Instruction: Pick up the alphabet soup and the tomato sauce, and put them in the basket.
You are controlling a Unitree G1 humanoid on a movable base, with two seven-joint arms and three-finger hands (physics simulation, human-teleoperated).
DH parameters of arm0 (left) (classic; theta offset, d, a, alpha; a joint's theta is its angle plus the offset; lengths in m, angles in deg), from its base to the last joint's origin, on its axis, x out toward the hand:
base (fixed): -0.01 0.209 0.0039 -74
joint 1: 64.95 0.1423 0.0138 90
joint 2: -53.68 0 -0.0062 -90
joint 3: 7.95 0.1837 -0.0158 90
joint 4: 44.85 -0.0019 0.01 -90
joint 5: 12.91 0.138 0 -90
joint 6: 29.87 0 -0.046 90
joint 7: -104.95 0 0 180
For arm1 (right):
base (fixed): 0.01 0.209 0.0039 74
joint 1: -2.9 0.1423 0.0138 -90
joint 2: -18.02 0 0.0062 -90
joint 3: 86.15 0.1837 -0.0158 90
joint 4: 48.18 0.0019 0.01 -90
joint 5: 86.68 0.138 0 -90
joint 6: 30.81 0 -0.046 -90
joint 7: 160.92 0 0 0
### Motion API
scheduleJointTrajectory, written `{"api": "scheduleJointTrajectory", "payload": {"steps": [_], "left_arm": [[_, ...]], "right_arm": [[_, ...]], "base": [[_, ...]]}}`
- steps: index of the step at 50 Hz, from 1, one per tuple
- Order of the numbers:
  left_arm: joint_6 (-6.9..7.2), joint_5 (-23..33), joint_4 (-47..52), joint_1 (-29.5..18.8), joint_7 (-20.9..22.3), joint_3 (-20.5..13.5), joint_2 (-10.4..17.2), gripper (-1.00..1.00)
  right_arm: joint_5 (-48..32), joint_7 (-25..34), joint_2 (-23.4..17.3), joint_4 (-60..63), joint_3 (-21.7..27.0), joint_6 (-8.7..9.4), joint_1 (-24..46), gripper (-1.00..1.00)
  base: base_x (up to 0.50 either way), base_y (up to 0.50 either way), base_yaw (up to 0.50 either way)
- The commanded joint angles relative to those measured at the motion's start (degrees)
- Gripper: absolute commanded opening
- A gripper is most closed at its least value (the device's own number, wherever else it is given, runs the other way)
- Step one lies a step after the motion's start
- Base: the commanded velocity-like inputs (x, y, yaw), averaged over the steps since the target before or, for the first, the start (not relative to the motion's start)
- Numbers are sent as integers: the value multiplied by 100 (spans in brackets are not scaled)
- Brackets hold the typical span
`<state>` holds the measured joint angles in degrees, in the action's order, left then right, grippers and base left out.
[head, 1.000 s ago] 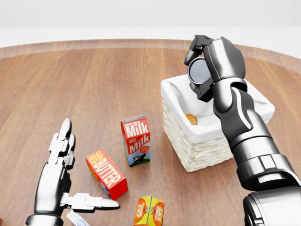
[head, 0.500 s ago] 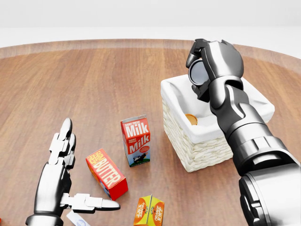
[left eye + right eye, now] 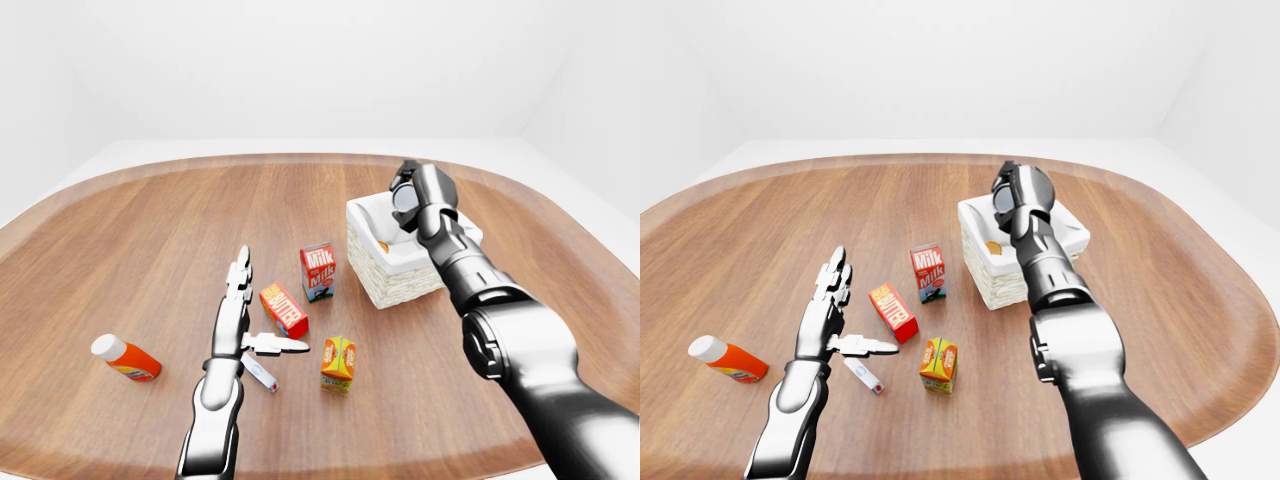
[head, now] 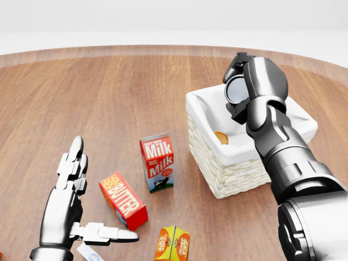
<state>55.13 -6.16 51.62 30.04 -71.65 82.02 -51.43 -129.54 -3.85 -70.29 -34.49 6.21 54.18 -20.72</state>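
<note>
My right hand (image 4: 236,87) is shut on a can (image 4: 237,88). Only the can's round grey end shows, and its label is hidden by my fingers. The hand holds the can above the white-lined woven basket (image 4: 235,175), over the top part of its opening. A small orange-topped thing (image 4: 220,137) lies inside the basket against its left wall; I cannot tell what it is. My left hand (image 4: 89,190) is open and empty, fingers spread, low at the left of the head view, next to the butter box.
A milk carton (image 4: 157,162) stands left of the basket. A red butter box (image 4: 123,200) and an orange juice carton (image 4: 172,243) lie lower. An orange bottle (image 3: 125,358) and a small white tube (image 3: 260,373) lie near my left hand.
My right hand has shifted a little right and lower with the can, turning at the wrist over the basket. The left hand and the table things have not moved.
</note>
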Motion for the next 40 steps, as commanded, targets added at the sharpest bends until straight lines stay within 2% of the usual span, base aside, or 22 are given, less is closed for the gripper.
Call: {"api": "scheduleJointTrajectory", "payload": {"steps": [1, 8, 40], "left_arm": [[0, -22, -59, -28, 11, -6, 7, 100], [0, -25, -38, -10, 28, -13, 13, 100], [0, 2, -49, -1, 28, 3, 4, 100]], "right_arm": [[364, -138, -52, -10, 196, 0, -131, -100], [688, -109, -37, -13, 261, 0, -212, -100], [802, -228, 82, -60, 221, 0, -513, -100]], "base": [[0, 0, 0], [0, 0, 0], [0, 0, 0]]}}
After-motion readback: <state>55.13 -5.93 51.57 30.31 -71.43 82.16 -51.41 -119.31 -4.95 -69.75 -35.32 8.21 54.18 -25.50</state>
